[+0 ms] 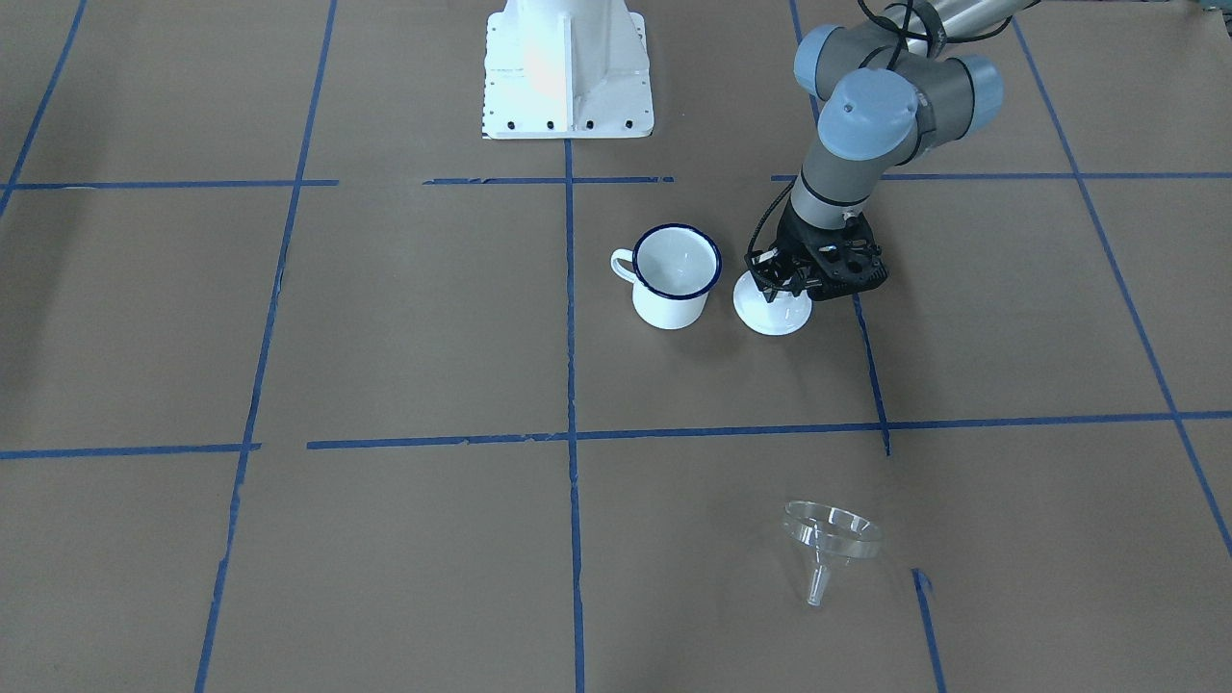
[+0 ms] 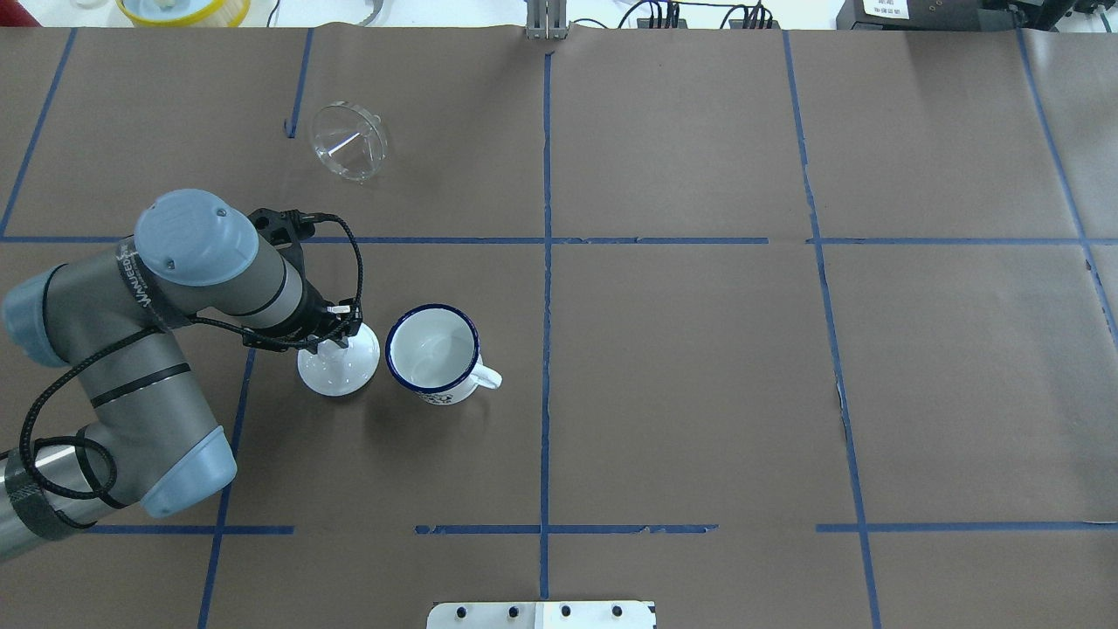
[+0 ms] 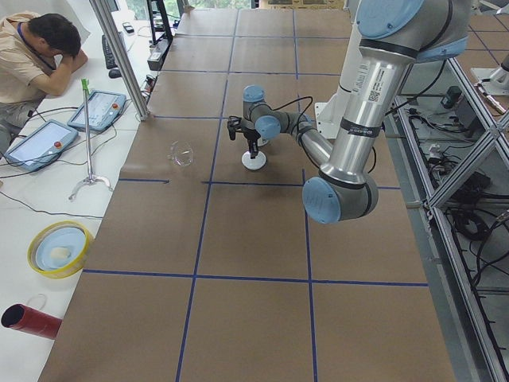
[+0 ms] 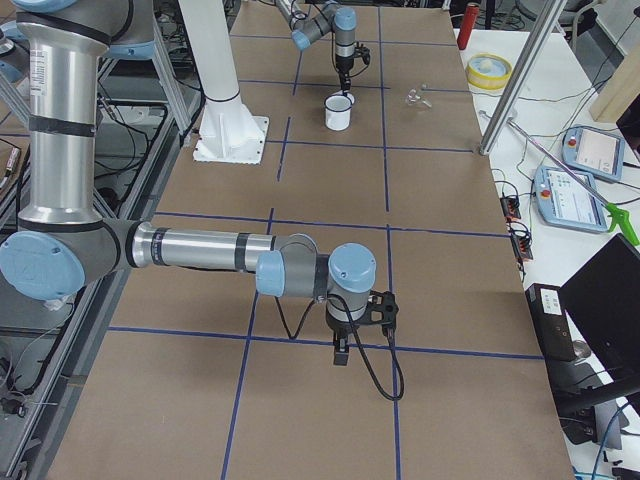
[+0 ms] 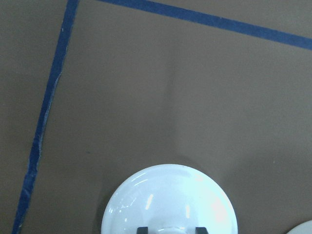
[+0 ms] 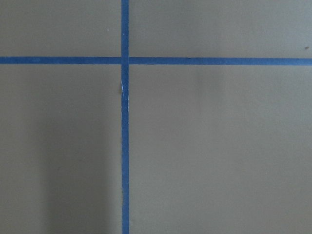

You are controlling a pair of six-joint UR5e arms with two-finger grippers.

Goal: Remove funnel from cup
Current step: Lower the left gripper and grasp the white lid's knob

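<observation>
With the funnel (image 1: 830,537) already lying well apart from the empty cup (image 1: 664,310), you'd best keep the left gripper (image 1: 776,287) centred over the white lid (image 1: 775,320), its fingers straddling the knob, though whether they pinch it, I cannot tell.

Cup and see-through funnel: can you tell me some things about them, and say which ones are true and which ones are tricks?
1. The funnel is sitting in the cup. False: it lies on the table, far from the cup.
2. The cup has nothing in it. True.
3. A white lid sits on the table next to the cup. True.
4. The left gripper is reaching for the funnel. False: its fingers are down at the lid's knob.
5. The cup has tipped onto its side. False: it stands upright.
</observation>
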